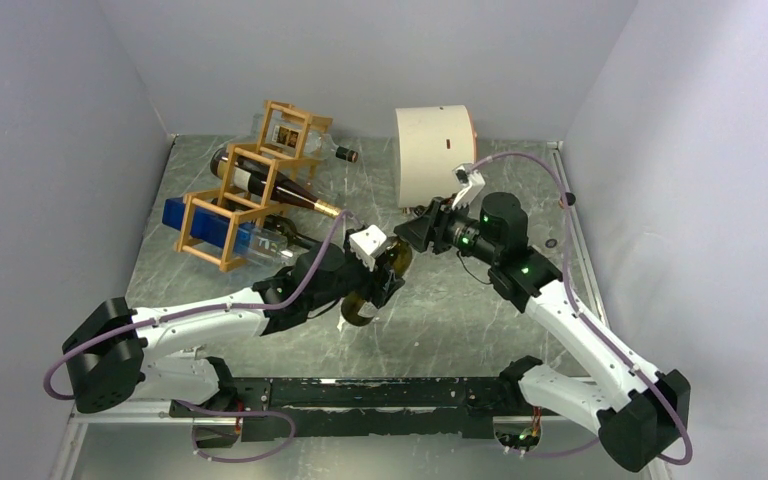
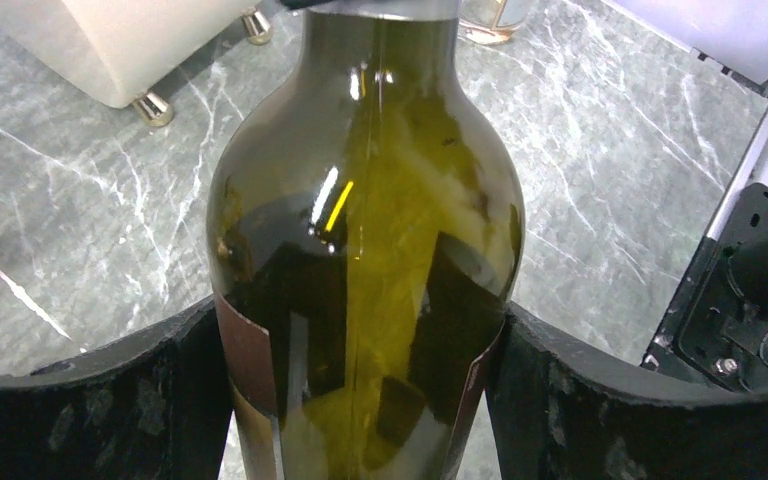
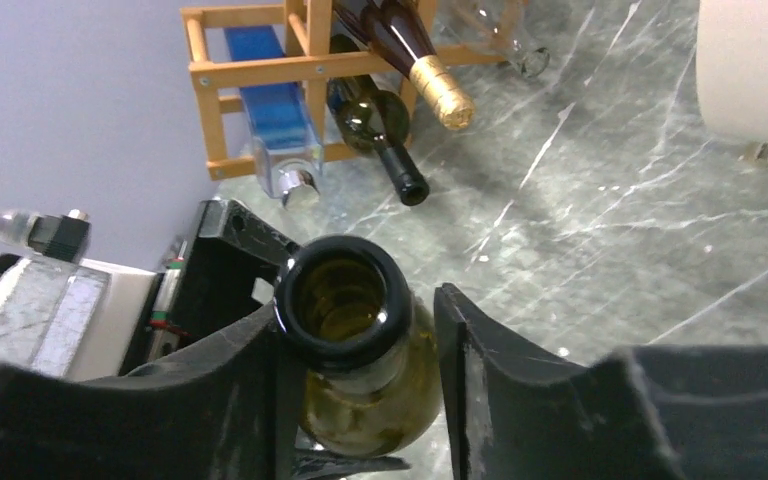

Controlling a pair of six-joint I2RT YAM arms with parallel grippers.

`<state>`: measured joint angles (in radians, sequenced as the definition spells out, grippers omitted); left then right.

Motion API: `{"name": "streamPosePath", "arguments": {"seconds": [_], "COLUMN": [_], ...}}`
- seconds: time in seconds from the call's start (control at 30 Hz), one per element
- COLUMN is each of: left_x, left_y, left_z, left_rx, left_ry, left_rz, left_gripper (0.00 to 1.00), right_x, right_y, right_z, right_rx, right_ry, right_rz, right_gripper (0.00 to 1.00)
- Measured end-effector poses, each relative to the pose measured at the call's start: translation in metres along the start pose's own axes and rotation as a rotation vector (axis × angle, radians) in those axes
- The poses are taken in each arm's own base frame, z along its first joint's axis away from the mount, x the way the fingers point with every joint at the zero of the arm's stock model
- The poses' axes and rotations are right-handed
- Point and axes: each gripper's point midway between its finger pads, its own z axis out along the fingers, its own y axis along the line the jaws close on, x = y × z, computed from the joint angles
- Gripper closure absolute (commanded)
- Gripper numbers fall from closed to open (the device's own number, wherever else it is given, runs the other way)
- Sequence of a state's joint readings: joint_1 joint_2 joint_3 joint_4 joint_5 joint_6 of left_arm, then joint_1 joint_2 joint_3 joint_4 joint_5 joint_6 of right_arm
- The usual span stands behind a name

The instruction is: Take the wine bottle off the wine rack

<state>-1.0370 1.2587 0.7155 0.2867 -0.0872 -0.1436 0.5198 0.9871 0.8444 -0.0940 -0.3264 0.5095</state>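
Bottle [image 2: 365, 250] hung clear of the rack [image 3: 250, 72], off its right side. The left claw [image 2: 360, 385] pinched its body for support, while the right claw [image 3: 360, 320] was spread loosely around the neck, probably to take over.

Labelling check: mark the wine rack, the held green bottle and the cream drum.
wine rack [image 3: 260, 70], right wrist view, horizontal front bar
green bottle [image 2: 365, 250], left wrist view, body glass
cream drum [image 1: 425, 160], top external view, flat face

Wine bottle [image 2: 365, 250] label [image 2: 248, 365] unreadable; nothing else legible.
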Motion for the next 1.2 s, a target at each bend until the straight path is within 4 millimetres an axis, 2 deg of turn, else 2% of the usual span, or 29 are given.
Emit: {"name": "streamPosePath", "arguments": {"seconds": [0.07, 0.13, 0.17, 0.23, 0.27, 0.3, 0.33, 0.43, 0.57, 0.67, 0.8, 0.93, 1.03, 1.13, 1.2], "left_x": [0.0, 0.001, 0.002, 0.004, 0.005, 0.006, 0.006, 0.001, -0.024, -0.041, -0.049, -0.052, -0.058, -0.072, -0.082], "left_y": [-0.001, -0.002, -0.002, -0.002, -0.003, -0.003, -0.003, -0.006, -0.013, -0.016, -0.016, -0.014, -0.01, -0.006, -0.004], "left_z": [0.0, 0.0, 0.0, -0.001, -0.001, -0.001, -0.001, -0.003, -0.015, -0.024, -0.033, -0.039, -0.046, -0.054, -0.06], "left_rx": [0.005, 0.006, 0.004, 0.007, 0.008, 0.008, 0.009, 0.018, 0.046, 0.059, 0.059, 0.049, 0.024, 0.002, -0.008], "left_ry": [0.002, 0.006, 0.009, 0.017, 0.019, 0.024, 0.025, 0.011, -0.057, -0.097, -0.104, -0.103, -0.116, -0.143, -0.164], "left_rz": [-0.012, -0.022, -0.026, -0.039, -0.042, -0.047, -0.051, -0.075, -0.109, -0.129, -0.142, -0.143, -0.145, -0.147, -0.147], "left_gripper": [0.92, 0.85, 0.76, 0.53, 0.36, 0.13, 0.02, 0.01, 0.01, 0.01, 0.01, 0.01, 0.01, 0.01, 0.01], "right_x": [0.0, 0.002, 0.003, 0.004, 0.005, 0.005, 0.005, 0.005, 0.011, 0.014, -0.001, -0.017, -0.027, -0.038, -0.045], "right_y": [0.003, 0.003, 0.003, 0.002, 0.002, 0.002, 0.002, -0.006, -0.044, -0.073, -0.097, -0.124, -0.139, -0.152, -0.158], "right_z": [0.005, 0.008, 0.009, 0.01, 0.01, 0.009, 0.009, 0.004, -0.011, -0.033, -0.075, -0.13, -0.164, -0.191, -0.202], "right_rx": [-0.019, -0.024, -0.03, -0.028, -0.028, -0.026, -0.023, 0.034, 0.242, 0.421, 0.642, 0.911, 1.085, 1.259, 1.348], "right_ry": [0.003, 0.009, 0.014, 0.017, 0.018, 0.017, 0.016, 0.006, 0.005, -0.001, -0.077, -0.189, -0.273, -0.359, -0.395], "right_rz": [0.002, 0.007, 0.016, 0.01, 0.016, 0.016, 0.018, 0.011, -0.011, -0.026, -0.037, -0.037, -0.037, -0.059, -0.093], "right_gripper": [0.68, 0.88, 0.97, 1.0, 1.0, 1.0, 1.0, 1.0, 1.0, 1.0, 1.0, 1.0, 1.0, 1.0, 1.0]}}
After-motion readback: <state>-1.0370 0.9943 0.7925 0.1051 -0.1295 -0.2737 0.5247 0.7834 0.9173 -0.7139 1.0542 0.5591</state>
